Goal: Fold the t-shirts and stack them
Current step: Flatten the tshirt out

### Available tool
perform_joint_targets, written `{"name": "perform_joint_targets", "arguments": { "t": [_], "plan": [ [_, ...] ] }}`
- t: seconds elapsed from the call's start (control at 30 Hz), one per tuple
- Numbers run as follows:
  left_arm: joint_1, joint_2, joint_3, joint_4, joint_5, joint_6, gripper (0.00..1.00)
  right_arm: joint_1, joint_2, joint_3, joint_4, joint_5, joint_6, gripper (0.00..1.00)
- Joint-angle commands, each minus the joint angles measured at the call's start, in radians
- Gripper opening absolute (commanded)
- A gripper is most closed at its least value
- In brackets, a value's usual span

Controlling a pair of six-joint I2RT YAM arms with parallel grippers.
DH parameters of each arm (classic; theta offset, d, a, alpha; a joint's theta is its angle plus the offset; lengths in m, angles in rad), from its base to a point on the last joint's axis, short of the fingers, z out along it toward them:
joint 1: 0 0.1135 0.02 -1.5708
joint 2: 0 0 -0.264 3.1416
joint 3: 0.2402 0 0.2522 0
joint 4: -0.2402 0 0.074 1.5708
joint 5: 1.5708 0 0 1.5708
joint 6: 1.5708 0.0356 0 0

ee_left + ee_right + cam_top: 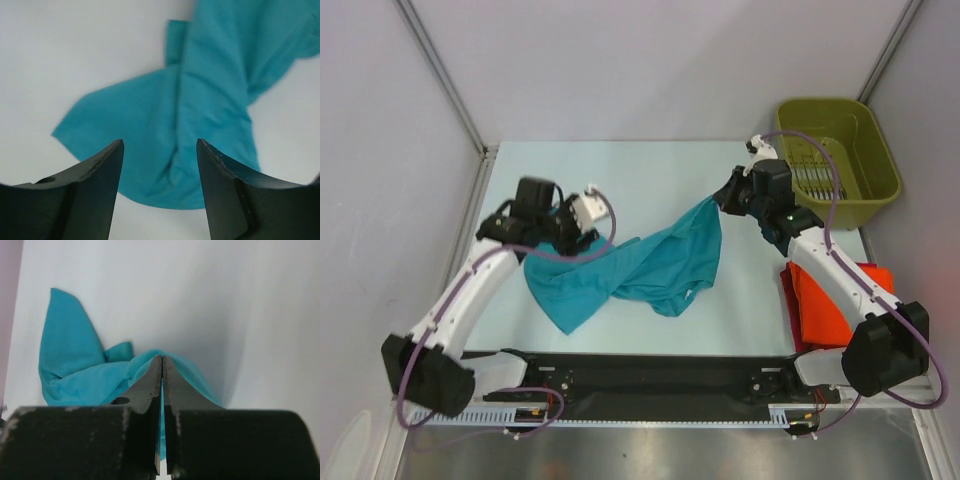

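Two arms over the table [650, 165] in top view. Teal t-shirt [650, 270] lies crumpled mid-table, stretched across btwn the arms. Its right corner is lifted up to the R gripper [722, 200], and its left end is bunched under the L gripper [572, 235]. Can't tell the L pincer's state from this angle. Orange-red t-shirt [825, 300] sits at the table's right near edge, partly under the R arm, w/ a darker red edge showing on its left side. Olive bin [835, 150] is at far right, beyond the table corner.

Left wrist view: L gripper [160, 150] w/ fingers [100, 180] spread apart, nothing btwn them. Teal t-shirt [200, 115] lies below on the white table [60, 60], wrinkled, a pointed corner sticking out to the left. Cloth is apart from the fingers.

Right wrist view: R gripper [162, 360] pinched closed on a fold of the teal t-shirt [75, 375]. Cloth shows in the slit btwn the fingers [145, 385] and drapes both sides of the tips. The rest trails off left, one corner standing up.
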Motion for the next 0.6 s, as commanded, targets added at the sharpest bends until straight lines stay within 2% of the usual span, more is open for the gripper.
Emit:
{"name": "perform_joint_targets", "arguments": {
  "t": [0.0, 0.1, 0.2, 0.23, 0.33, 0.37, 0.5, 0.57],
  "plan": [
    [-0.096, -0.091, -0.265, -0.164, -0.033, 0.110, 0.65, -0.024, -0.017, -0.044, 0.051, 0.007, 0.013, 0.00],
    [-0.197, -0.231, -0.422, -0.178, -0.119, 0.075, 0.66, -0.029, -0.028, -0.073, 0.065, -0.005, 0.015, 0.00],
    [-0.275, -0.283, -0.513, -0.174, -0.153, 0.007, 0.69, -0.032, -0.031, -0.085, 0.063, -0.012, 0.015, 0.00],
    [-0.292, -0.297, -0.530, -0.169, -0.153, -0.005, 0.81, -0.034, -0.037, -0.090, 0.063, -0.010, 0.015, 0.00],
    [-0.334, -0.282, -0.606, -0.105, -0.182, -0.033, 0.84, -0.034, -0.051, -0.115, 0.069, -0.004, 0.021, 0.00],
    [-0.346, -0.274, -0.626, -0.077, -0.251, -0.037, 0.84, -0.035, -0.054, -0.119, 0.072, 0.001, 0.024, 0.00],
    [-0.346, -0.233, -0.683, 0.038, -0.377, -0.042, 0.81, -0.038, -0.075, -0.144, 0.077, 0.002, 0.033, 0.00],
    [-0.346, -0.217, -0.705, 0.099, -0.408, -0.047, 0.74, -0.038, -0.087, -0.151, 0.071, 0.007, 0.035, 0.00]
  ]
}}
